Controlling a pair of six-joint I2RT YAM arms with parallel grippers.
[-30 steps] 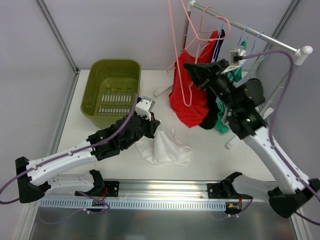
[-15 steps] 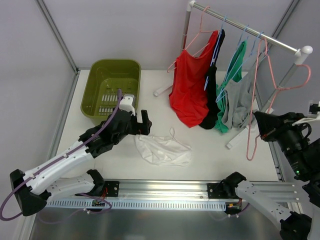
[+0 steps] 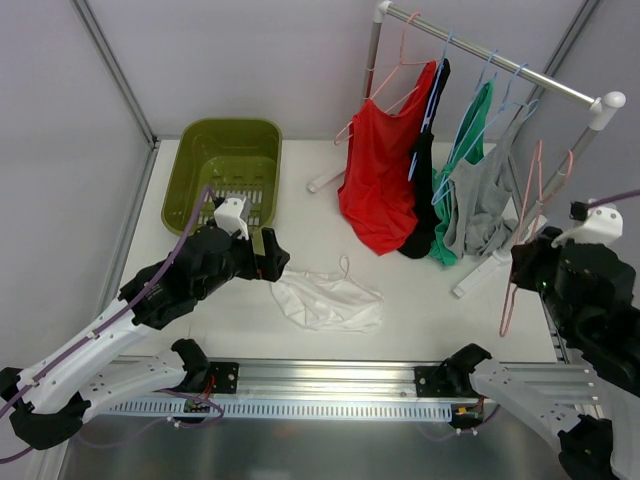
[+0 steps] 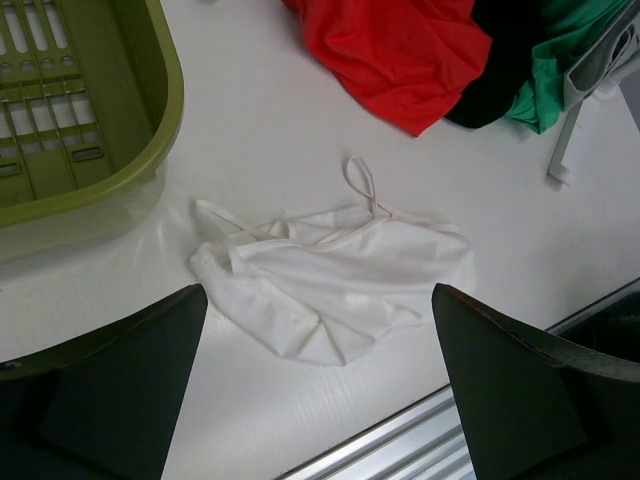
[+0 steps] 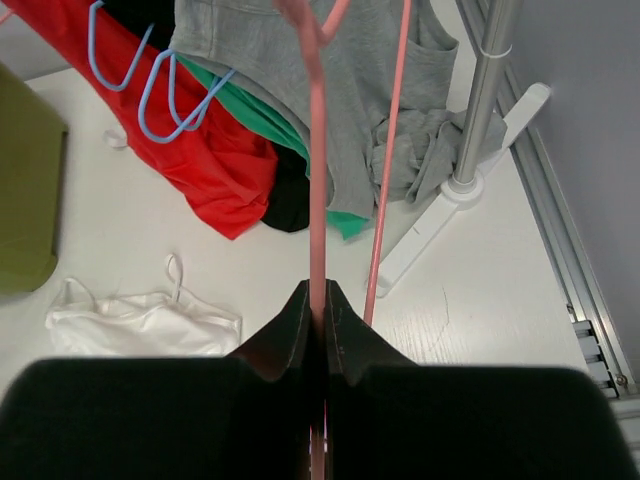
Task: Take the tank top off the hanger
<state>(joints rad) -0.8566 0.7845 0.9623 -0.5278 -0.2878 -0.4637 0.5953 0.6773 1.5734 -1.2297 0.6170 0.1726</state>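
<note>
The white tank top (image 3: 330,302) lies crumpled on the table, free of any hanger; it also shows in the left wrist view (image 4: 330,285) and the right wrist view (image 5: 140,328). My left gripper (image 3: 276,258) hangs open just left of it, the jaws wide apart (image 4: 318,292) above its near edge and holding nothing. A bare pink hanger (image 3: 522,235) hangs at the far right beside the rack's post. My right gripper (image 3: 524,268) is shut on the pink hanger's wire (image 5: 317,180), pinched between the fingertips (image 5: 318,300).
A green basket (image 3: 228,124) stands at the back left. The clothes rack (image 3: 500,66) at the back right carries red (image 3: 378,180), black, green and grey (image 3: 490,205) tops on hangers, with its white foot (image 5: 440,225) on the table. An aluminium rail (image 3: 330,380) runs along the near edge.
My left gripper opened, let the white tank top drop and drew back to the left. My right arm swung the pink hanger from the rack out to the far right.
</note>
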